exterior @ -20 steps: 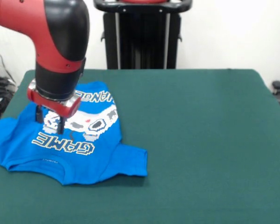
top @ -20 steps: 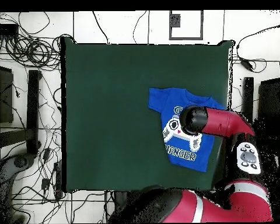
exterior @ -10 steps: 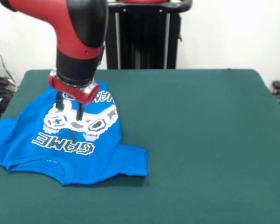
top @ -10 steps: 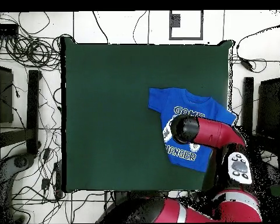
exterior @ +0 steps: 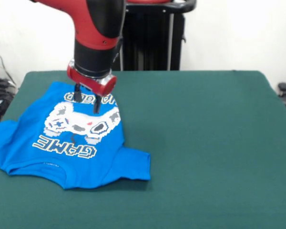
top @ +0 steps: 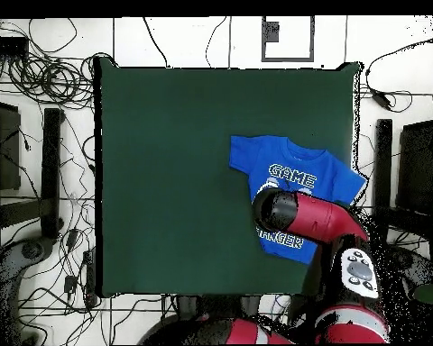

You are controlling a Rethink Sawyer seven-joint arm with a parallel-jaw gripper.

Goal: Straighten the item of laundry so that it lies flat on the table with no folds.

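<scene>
claw (exterior: 86, 99) open, empty, above blue shirt (exterior: 66, 138); "game" readable on print; green table (exterior: 205, 143).

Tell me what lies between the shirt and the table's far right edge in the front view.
Nothing: right of the shirt, the table is bare green felt.

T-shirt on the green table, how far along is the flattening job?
Mostly done: the T-shirt lies print-up on the table, both sleeves spread. In hand: the gripper hovers open over the lettering by the hem, holding nothing. Left: the hem side by the controller print looks bunched and a sleeve edge curls, so some smoothing remains.
</scene>
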